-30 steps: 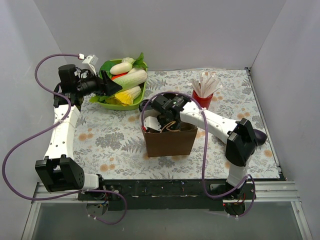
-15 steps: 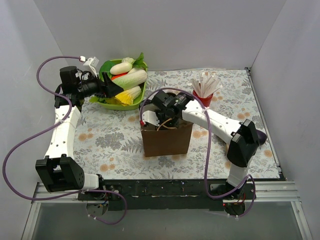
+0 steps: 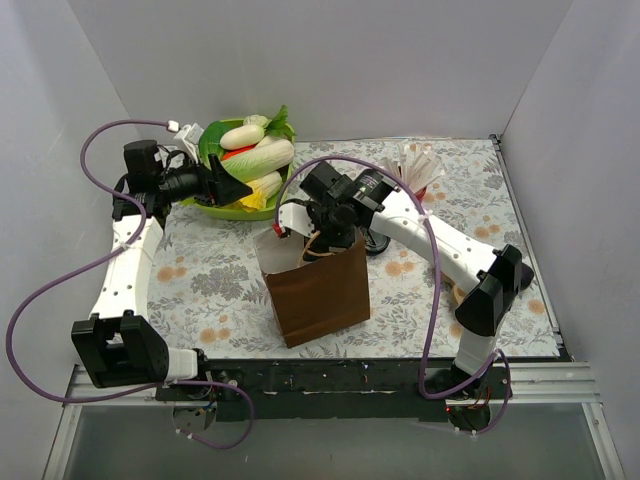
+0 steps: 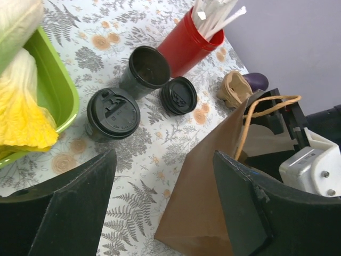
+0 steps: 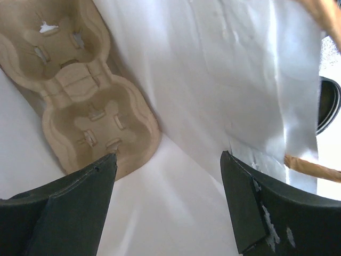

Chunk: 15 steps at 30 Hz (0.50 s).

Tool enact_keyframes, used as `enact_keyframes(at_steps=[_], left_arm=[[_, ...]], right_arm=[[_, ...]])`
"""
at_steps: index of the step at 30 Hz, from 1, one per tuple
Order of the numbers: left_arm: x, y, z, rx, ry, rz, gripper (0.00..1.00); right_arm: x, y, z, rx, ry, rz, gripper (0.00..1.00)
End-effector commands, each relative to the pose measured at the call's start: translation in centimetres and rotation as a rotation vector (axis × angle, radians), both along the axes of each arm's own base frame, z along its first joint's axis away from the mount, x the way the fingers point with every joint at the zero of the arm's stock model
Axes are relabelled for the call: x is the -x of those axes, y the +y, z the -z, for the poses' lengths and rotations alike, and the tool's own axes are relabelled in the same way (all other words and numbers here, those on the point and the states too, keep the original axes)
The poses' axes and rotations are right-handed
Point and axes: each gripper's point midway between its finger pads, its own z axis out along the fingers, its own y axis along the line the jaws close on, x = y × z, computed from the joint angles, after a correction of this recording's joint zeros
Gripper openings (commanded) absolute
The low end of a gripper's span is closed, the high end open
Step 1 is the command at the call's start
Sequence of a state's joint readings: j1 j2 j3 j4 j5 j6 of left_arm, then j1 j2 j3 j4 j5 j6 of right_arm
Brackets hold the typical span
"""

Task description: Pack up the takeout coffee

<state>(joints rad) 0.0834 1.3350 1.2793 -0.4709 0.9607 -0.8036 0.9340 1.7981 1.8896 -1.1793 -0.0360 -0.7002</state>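
Note:
The takeout coffee (image 4: 113, 113), a small black cup with a black sip lid, stands on the floral cloth beside the green tray (image 4: 53, 90). An open-topped black cup (image 4: 148, 66) and another black lid (image 4: 179, 96) sit just behind it. My left gripper (image 4: 164, 158) hovers open and empty above the near edge of the green tray, left of the coffee and the brown paper bag (image 4: 208, 208). My right gripper (image 5: 168, 202) is open inside the bag (image 3: 315, 290), empty, above a tan pulp carrier (image 5: 80, 117) lying on the bag's white bottom. From above, the right arm hides the cups.
A red cup of white sticks (image 4: 186, 45) stands behind the black cups. The green tray (image 3: 225, 210) holds cabbage and other vegetables. A tan pulp piece (image 4: 234, 88) lies to the right of the cups. The bag's rope handle (image 5: 311, 168) hangs beside my right fingers.
My right gripper's jaws have opened wide at the bag's mouth. The bag has shifted left and towards the near edge and stands taller. My left gripper has opened a little more.

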Motion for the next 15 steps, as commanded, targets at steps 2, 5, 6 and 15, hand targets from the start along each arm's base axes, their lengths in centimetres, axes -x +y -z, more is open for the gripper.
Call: enact_keyframes(at_steps=[2, 5, 6, 15], left_arm=[[3.3, -1.9, -1.6, 0.054, -0.032, 0.132, 0.73], [5.4, -3.3, -2.3, 0.096, -0.028, 0.222, 0.74], [5.9, -3.6, -2.2, 0.103, -0.021, 0.237, 0.74], [9.5, -7.3, -0.9, 0.033, -0.075, 0.349, 0.75]], right_arm=[[0.1, -0.9, -0.3, 0.044, -0.035, 0.028, 0.84], [0.0, -0.2, -2.4, -0.02, -0.065, 0.014, 0.83], [-0.1, 0.2, -3.7, -0.054, -0.087, 0.0, 0.83], [1.5, 0.9, -5.7, -0.145, -0.064, -0.043, 0.83]])
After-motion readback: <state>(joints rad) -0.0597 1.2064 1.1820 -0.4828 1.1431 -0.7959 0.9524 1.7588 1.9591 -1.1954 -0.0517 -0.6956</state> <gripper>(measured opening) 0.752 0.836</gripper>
